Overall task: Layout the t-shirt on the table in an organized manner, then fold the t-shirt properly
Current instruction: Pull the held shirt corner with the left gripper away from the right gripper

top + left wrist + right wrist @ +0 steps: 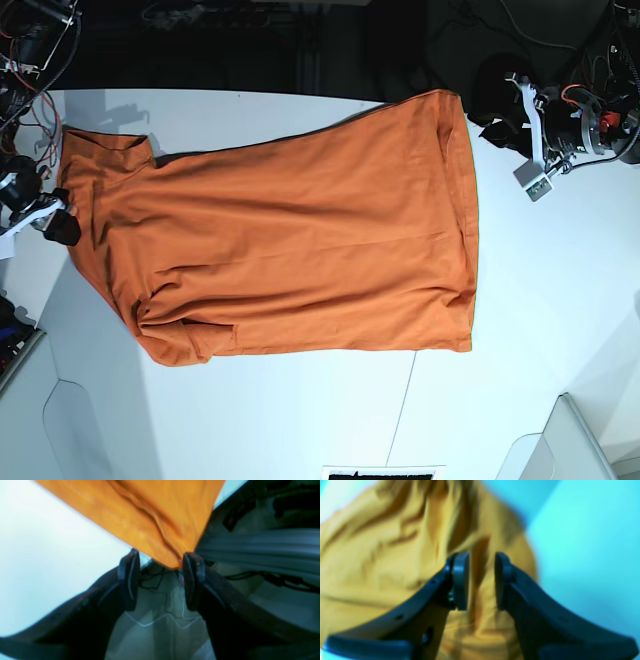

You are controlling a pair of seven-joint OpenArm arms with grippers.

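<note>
The orange t-shirt (300,240) lies spread lengthwise across the white table (300,420), wrinkled at its lower left. My left gripper (489,130) is at the shirt's far right corner. In the left wrist view my left gripper (161,555) stands open, and a corner of the t-shirt (150,512) lies well below the fingertips. My right gripper (64,226) sits at the shirt's left edge. The right wrist view shows my right gripper (481,555) with its jaws apart, hovering over rumpled t-shirt (382,555) cloth and holding nothing.
A thin dark seam (400,410) runs across the table in front of the shirt. Cables and electronics (30,40) crowd the back left corner. Grey panels stand at the front right (585,440) and front left (20,360). A black-and-white marker (385,472) lies at the front edge.
</note>
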